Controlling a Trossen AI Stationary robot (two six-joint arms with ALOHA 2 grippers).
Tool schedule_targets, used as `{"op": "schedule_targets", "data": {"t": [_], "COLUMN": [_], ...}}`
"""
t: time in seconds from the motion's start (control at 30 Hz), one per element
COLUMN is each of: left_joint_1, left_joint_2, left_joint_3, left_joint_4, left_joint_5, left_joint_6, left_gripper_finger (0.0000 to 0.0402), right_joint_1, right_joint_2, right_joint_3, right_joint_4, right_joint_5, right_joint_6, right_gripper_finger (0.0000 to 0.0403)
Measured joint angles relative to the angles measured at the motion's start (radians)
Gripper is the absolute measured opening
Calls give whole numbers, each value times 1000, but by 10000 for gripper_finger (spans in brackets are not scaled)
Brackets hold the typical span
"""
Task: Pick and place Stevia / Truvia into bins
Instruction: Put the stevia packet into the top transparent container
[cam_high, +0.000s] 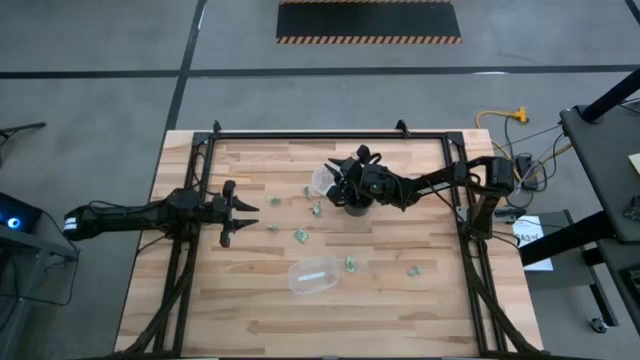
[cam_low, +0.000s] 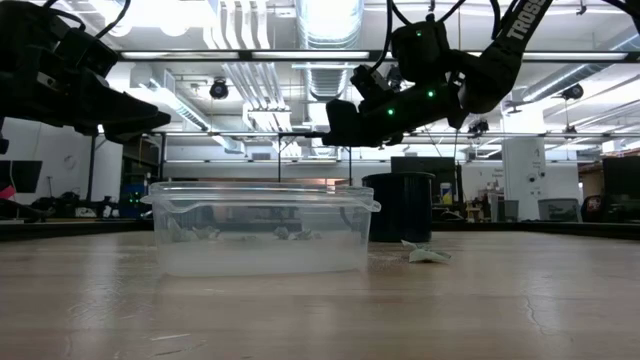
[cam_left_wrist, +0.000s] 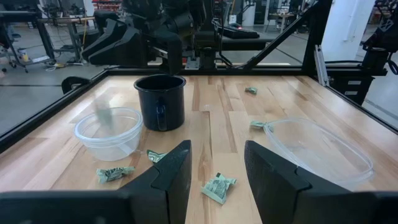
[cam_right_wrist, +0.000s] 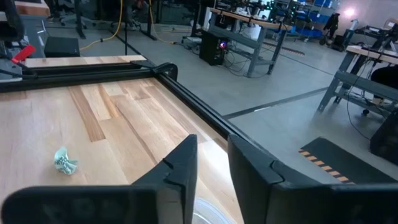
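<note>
Judging by their crumpled look, the Stevia packets (cam_left_wrist: 218, 186) are light, soft paper; pinch across a raised fold. They lie scattered on the tabletop (cam_high: 400, 300) before the open, empty left tool (cam_left_wrist: 214, 177). Farther off, beside the black mug (cam_left_wrist: 161, 101), stands the clear cup (cam_left_wrist: 109, 132); the right tool (cam_high: 345, 180) hovers above, fingers apart, holding nothing visible.

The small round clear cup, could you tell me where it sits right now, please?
In the high view the small round clear cup sits near the table's middle, just left of the black mug, beneath the right gripper.
</note>
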Motion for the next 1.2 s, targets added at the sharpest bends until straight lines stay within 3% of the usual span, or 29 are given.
{"op": "schedule_targets", "data": {"t": [0.67,1.2], "left_joint_1": [0,0], "left_joint_2": [0,0], "left_joint_3": [0,0], "left_joint_4": [0,0], "left_joint_5": [0,0], "left_joint_6": [0,0], "left_gripper_finger": [132,132], "right_joint_1": [1,93], "right_joint_2": [-2,-7], "right_joint_3": [18,168], "right_joint_4": [-95,-448], "right_joint_5": [-2,-5], "right_joint_6": [-41,-187], "right_gripper_finger": [177,184]}}
